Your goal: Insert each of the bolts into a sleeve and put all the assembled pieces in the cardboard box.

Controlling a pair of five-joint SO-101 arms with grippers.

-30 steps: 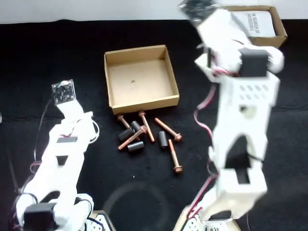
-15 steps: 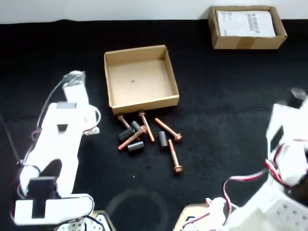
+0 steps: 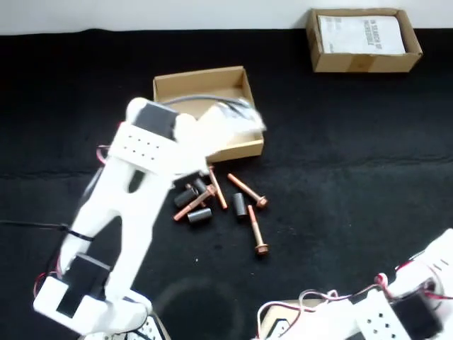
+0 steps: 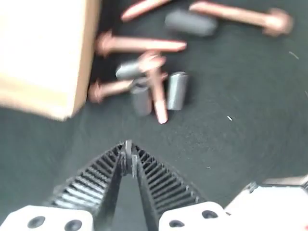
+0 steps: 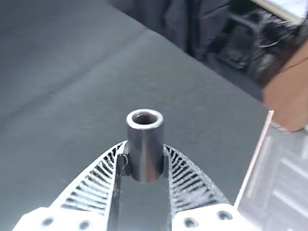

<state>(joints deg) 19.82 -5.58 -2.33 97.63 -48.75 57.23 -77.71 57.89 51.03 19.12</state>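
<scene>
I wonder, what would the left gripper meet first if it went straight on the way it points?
Probably the nearest dark sleeve, lying beside a bolt, straight ahead of the left gripper. Depth is hard to judge, so it might touch the table just short of it.

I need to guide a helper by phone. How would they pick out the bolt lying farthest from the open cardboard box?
Find the open cardboard box mid-table; copper bolts and dark sleeves lie scattered along the wall facing the arms. The bolt points away from the box, its head lying farther out on the black cloth than any other piece.
</scene>
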